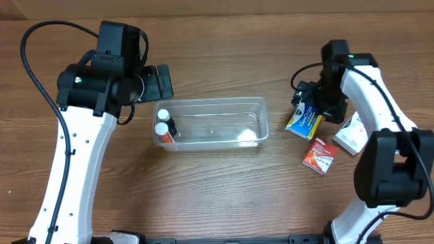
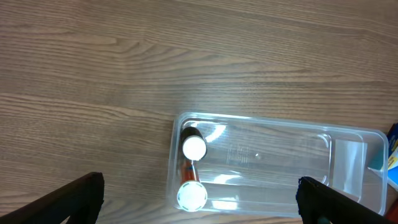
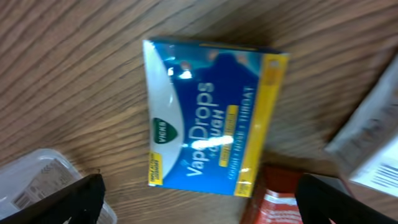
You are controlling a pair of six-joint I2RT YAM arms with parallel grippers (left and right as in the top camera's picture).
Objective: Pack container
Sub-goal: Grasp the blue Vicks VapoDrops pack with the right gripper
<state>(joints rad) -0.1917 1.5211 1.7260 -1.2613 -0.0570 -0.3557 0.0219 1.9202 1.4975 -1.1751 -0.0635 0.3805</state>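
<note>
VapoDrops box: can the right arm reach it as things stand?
Probably yes. The right gripper is open directly above the box, whose top is bare. The red packet lies close by one corner and might crowd a finger.

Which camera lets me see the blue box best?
The right wrist camera: the blue box fills the picture, words readable. Overhead shows it small, beside the right arm. The left wrist camera catches only a sliver at the edge.
</note>
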